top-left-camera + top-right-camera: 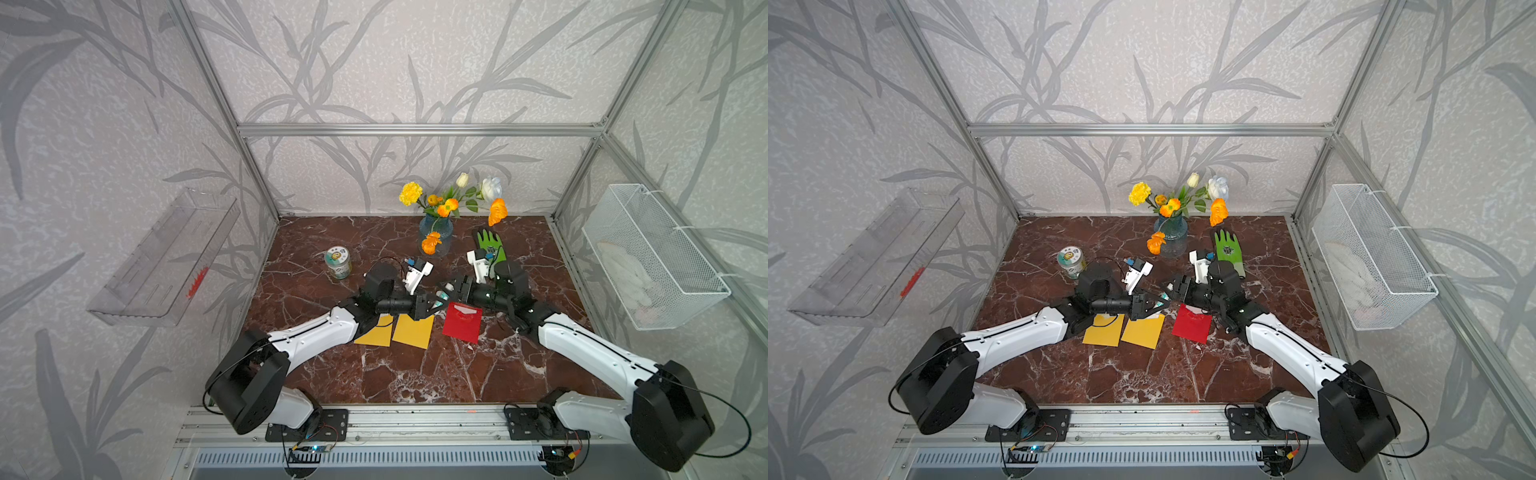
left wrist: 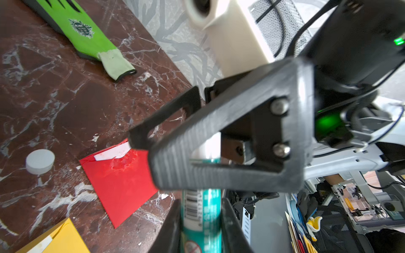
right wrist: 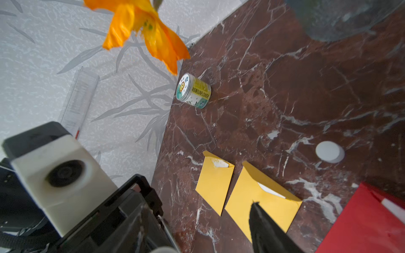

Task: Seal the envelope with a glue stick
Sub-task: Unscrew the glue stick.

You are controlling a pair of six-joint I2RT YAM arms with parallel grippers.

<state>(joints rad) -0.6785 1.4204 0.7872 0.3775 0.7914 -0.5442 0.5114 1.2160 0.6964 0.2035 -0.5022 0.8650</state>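
Glue stick [image 2: 203, 210]: white tube; teal barcoded label.

Polished, veined marble tabletop [image 1: 374, 374] under matt paper: a red envelope [image 1: 462, 324] and yellow envelopes [image 1: 413, 332]. Also a green knit cloth glove [image 1: 490, 244], glossy-labelled plastic glue stick [image 2: 201, 208], blue glass vase [image 1: 436, 230], white wire-mesh basket [image 1: 665, 257], brushed-metal frame [image 1: 415, 129].

On the glue stick [image 2: 202, 210], the top hides behind a blurred finger [image 2: 197, 157] and the base is cut off; the left arm [image 1: 316, 332] covers a yellow envelope [image 1: 378, 336] corner

Bright, probably diffuse light; blurred foregrounds.
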